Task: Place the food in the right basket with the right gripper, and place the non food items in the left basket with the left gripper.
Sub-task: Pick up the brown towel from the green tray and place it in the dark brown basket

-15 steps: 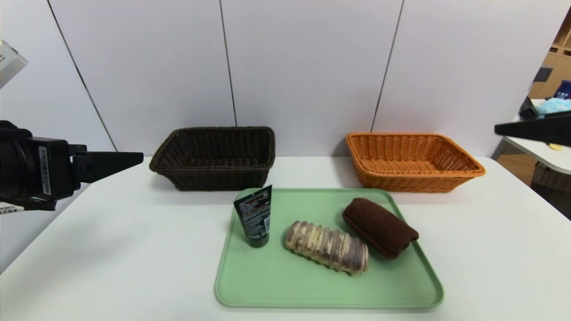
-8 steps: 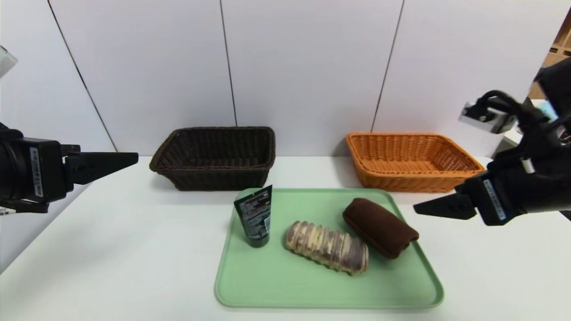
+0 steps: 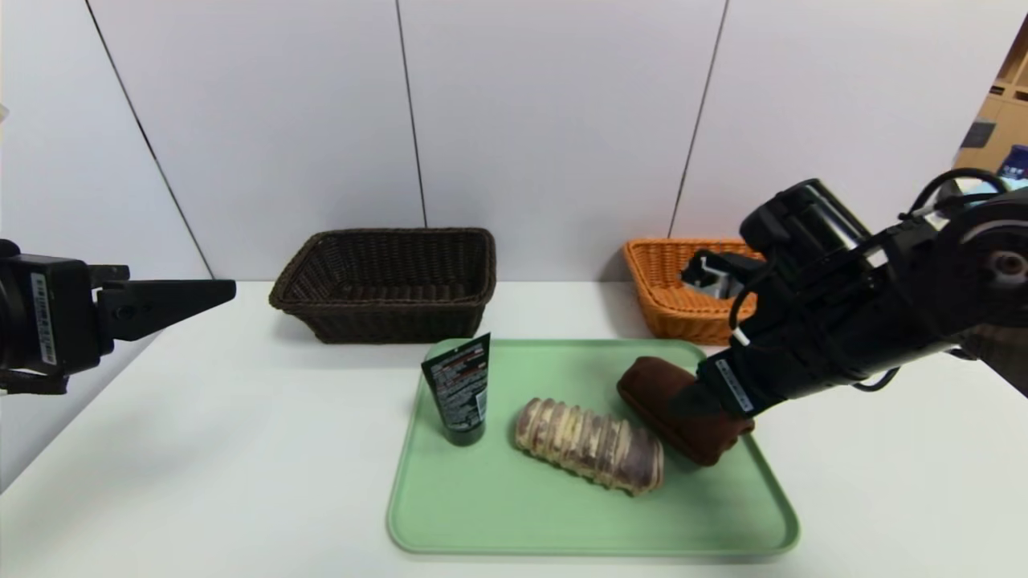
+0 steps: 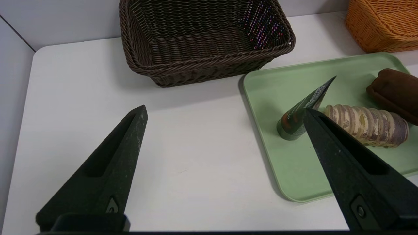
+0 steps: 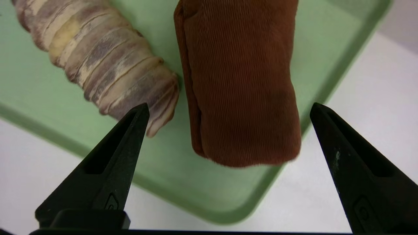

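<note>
The striped bread loaf (image 3: 590, 445) (image 5: 98, 55) lies in the middle of a green tray (image 3: 522, 514). To its right on the tray lies the brown rolled towel (image 3: 652, 384) (image 5: 241, 81). The dark squeeze tube (image 3: 458, 389) (image 4: 295, 117) stands upright at the tray's left. My right gripper (image 3: 684, 401) (image 5: 229, 105) hovers open over the towel's near end, one finger beside the loaf's tip, touching neither. My left gripper (image 3: 229, 289) (image 4: 225, 109) hangs open and empty at the far left. The dark brown basket (image 3: 385, 321) and the orange basket (image 3: 666, 309) stand empty behind the tray.
The white table (image 3: 201, 449) ends at a grey panel wall just behind the baskets. My right arm crosses in front of the orange basket and hides much of it. A second table with clutter (image 3: 1008, 172) stands off to the right.
My right arm has swung in from the right edge and come down over the tray's right side, above the towel. The left gripper has drawn back slightly to the left.
</note>
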{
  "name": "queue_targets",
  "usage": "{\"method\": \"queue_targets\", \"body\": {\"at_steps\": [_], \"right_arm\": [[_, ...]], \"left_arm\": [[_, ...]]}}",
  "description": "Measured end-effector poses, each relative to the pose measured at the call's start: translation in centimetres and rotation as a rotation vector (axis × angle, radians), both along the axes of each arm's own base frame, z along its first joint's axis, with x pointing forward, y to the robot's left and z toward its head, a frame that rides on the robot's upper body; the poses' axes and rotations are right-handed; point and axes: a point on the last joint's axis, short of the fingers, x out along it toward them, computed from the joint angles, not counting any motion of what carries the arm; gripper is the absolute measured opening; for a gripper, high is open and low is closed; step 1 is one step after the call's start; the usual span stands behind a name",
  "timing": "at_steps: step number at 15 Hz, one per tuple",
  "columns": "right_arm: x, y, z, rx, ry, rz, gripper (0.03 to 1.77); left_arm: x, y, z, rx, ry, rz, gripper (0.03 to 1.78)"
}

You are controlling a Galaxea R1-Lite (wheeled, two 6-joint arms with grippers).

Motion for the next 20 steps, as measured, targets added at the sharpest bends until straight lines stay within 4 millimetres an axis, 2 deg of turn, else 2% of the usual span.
{"method": "queue_targets", "body": {"at_steps": [4, 10, 15, 20], "right_arm": [[2.6, 1.6, -2.4, -0.043, 0.013, -0.008, 1.7], [4.2, 2.9, -4.7, -0.09, 0.051, -0.01, 1.7], [4.1, 2.8, -4.6, -0.112, 0.059, -0.017, 1.7], [3.2, 2.2, -3.9, -0.156, 0.07, -0.04, 1.7]], "left_arm": [[0.6, -0.2, -0.1, 0.004, 0.011, 0.002, 1.69], [2.8, -0.9, -1.0, -0.008, 0.081, 0.014, 1.69], [3.1, -1.1, -1.3, -0.002, 0.095, 0.012, 1.69], [3.2, -1.1, -1.4, -0.001, 0.099, 0.011, 1.69]]}}
